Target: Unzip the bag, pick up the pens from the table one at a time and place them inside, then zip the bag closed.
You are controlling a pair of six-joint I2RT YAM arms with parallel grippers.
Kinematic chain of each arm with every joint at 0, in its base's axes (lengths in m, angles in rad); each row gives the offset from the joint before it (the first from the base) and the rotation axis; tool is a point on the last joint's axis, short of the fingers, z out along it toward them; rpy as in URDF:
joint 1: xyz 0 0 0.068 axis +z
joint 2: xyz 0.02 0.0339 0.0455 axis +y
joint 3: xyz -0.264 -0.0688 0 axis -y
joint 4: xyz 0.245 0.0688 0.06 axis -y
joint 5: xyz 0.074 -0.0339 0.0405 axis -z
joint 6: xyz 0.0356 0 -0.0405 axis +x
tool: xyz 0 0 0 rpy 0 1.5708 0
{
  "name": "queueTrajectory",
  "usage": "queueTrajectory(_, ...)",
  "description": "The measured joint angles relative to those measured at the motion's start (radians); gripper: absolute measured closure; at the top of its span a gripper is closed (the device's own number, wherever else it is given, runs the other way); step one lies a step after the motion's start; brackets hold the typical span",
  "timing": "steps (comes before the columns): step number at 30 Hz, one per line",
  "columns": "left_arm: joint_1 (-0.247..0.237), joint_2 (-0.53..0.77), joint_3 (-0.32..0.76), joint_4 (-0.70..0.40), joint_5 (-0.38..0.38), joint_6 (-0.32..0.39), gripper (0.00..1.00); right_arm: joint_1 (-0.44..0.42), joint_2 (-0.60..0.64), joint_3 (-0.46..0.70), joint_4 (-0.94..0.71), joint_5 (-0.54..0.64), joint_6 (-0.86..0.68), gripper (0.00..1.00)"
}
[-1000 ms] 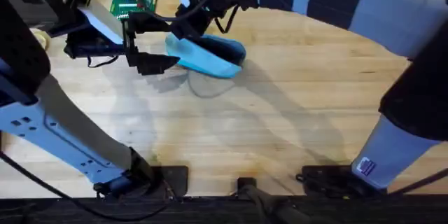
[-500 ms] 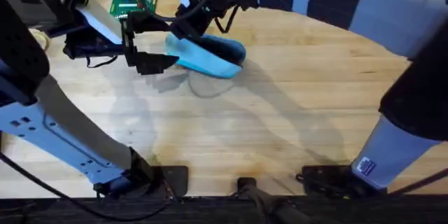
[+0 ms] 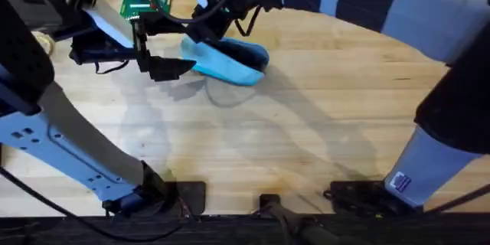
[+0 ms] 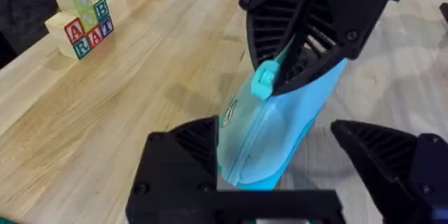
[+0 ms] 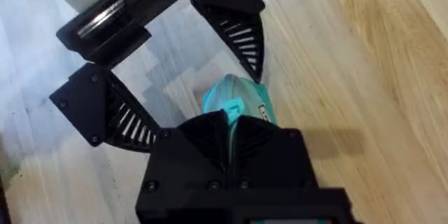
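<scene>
Bag (image 3: pixel 230 61) end hidden under fingers (image 3: pixel 200 31)

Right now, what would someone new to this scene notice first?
The light blue bag lies toward the table's far side, with both arms meeting over it. The right gripper is shut on the bag's end by the zipper pull, while the left gripper straddles the same end, open.

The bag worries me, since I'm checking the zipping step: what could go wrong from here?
1. The right gripper is shut on the bag at the zipper end. If it pulls while the left gripper is open around the same end, the whole bag may slide instead of the zipper running.
2. The bag is soft, so it could bunch up and jam the zipper.
3. The two grippers are close together and could collide.
</scene>
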Motion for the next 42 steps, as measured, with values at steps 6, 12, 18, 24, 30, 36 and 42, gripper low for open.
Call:
queueTrajectory(6, 0.0, 0.0, 0.0, 0.0, 0.0, 0.0, 0.006, 0.0, 0.0, 0.0, 0.0, 0.0, 0.0, 0.97)
queueTrajectory(12, 0.0, 0.0, 0.0, 0.003, 0.006, -0.002, 0.572, 0.0, 0.0, 0.0, -0.003, -0.002, 0.0, 0.971)
queueTrajectory(18, 0.007, 0.0, 0.005, 0.008, 0.001, 0.0, 0.956, 0.006, 0.0, 0.0, -0.011, -0.012, 0.0, 0.971)
queueTrajectory(24, 0.007, 0.0, 0.005, 0.007, 0.001, 0.0, 0.956, 0.006, 0.0, 0.0, -0.011, -0.012, 0.0, 0.97)
queueTrajectory(30, 0.007, 0.0, 0.005, 0.007, -0.002, 0.0, 0.956, 0.006, 0.0, 0.0, -0.025, -0.012, 0.0, 0.971)
queueTrajectory(36, 0.004, 0.0, 0.005, 0.007, -0.001, 0.0, 0.958, 0.004, 0.0, 0.005, -0.042, 0.001, 0.0, 0.971)
queueTrajectory(42, 0.001, 0.0, 0.005, 0.007, 0.004, 0.0, 0.958, -0.006, 0.0, 0.006, -0.045, -0.001, 0.0, 0.971)
